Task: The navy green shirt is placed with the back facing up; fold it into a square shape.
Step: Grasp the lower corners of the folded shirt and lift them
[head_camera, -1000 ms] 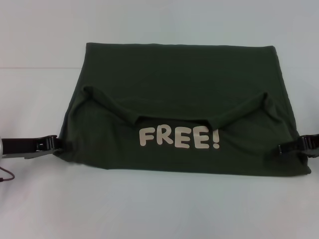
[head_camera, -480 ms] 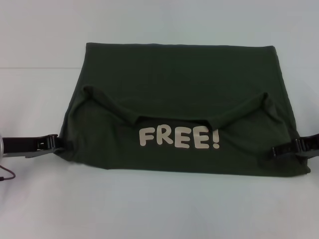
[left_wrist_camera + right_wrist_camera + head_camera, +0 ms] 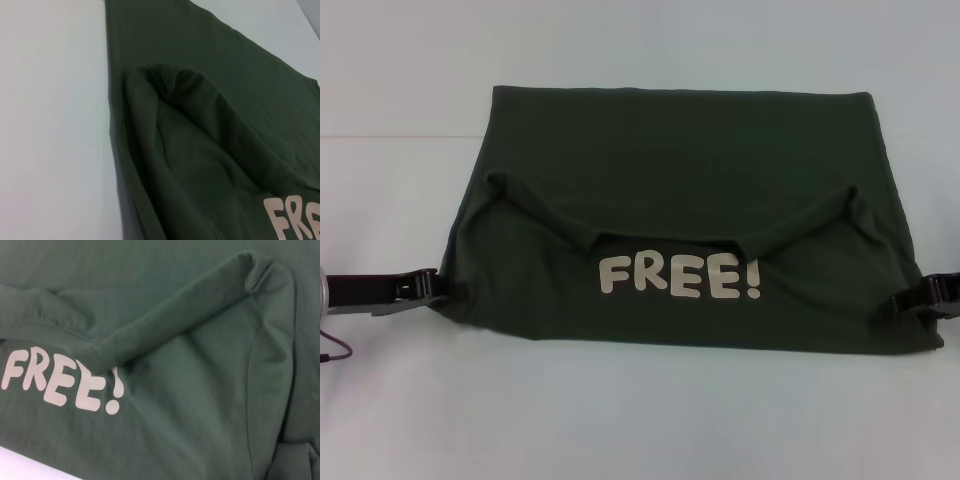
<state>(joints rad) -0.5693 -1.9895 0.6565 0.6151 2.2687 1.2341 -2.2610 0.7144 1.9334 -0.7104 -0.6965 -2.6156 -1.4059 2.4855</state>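
The navy green shirt (image 3: pixel 680 190) lies folded on the white table (image 3: pixel 620 420) as a wide dark block, sleeves tucked inward. A flap turned toward the near edge shows the pale "FREE!" lettering (image 3: pixel 678 276). My left gripper (image 3: pixel 428 289) rests low at the shirt's near left corner, touching its edge. My right gripper (image 3: pixel 905 301) sits at the near right corner, just at the cloth's edge. The left wrist view shows the shirt (image 3: pixel 210 125) with a folded sleeve ridge. In the right wrist view the shirt (image 3: pixel 200 390) fills the picture, with the lettering (image 3: pixel 60 382).
Bare white tabletop surrounds the shirt on all sides. A thin dark cable (image 3: pixel 332 350) loops at the far left edge beside the left arm.
The right gripper barely moved at the shirt's near right corner, and has started to close. The left gripper and the shirt have stayed put.
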